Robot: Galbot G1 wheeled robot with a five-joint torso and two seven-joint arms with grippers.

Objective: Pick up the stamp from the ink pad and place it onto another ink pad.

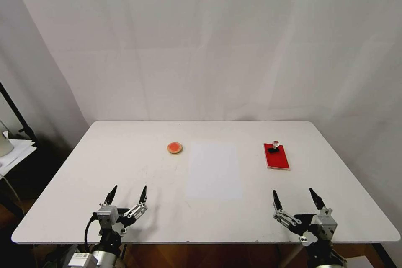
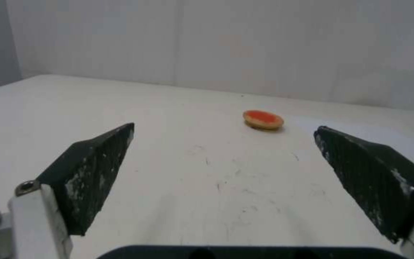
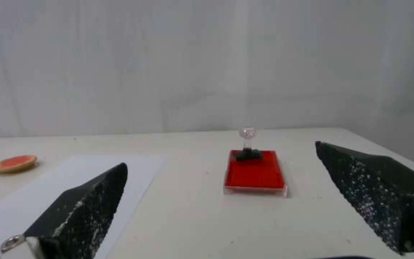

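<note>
Bench (image 1: 104, 163): white, rounded corners, pale backdrop close behind its far edge.

My left end effector (image 1: 127, 194) hangs over the near-left edge, released, its 2 fingers spread wide with nothing between them. My right end effector (image 1: 295, 199) hangs over the near-right edge, likewise released and holding nothing.

The stamp (image 1: 274, 146) stands upright on the far end of the red rectangular ink pad (image 1: 277, 158), black base touching the inked face, clear knob on top. In the right wrist view the stamp (image 3: 247, 145) and the rectangular pad (image 3: 255, 174) lie straight ahead between my 2 spread fingers, bare bench in between.

The round ink pad (image 1: 175, 148) lies left of centre, well apart from the rectangle. A white paper sheet (image 1: 214, 171) lies flat between the 2 pads, touching neither. In the left wrist view the round pad (image 2: 263, 119) sits ahead, open scuffed bench before it.

The rectangle is nearer the right edge than the round pad is to the left edge.
</note>
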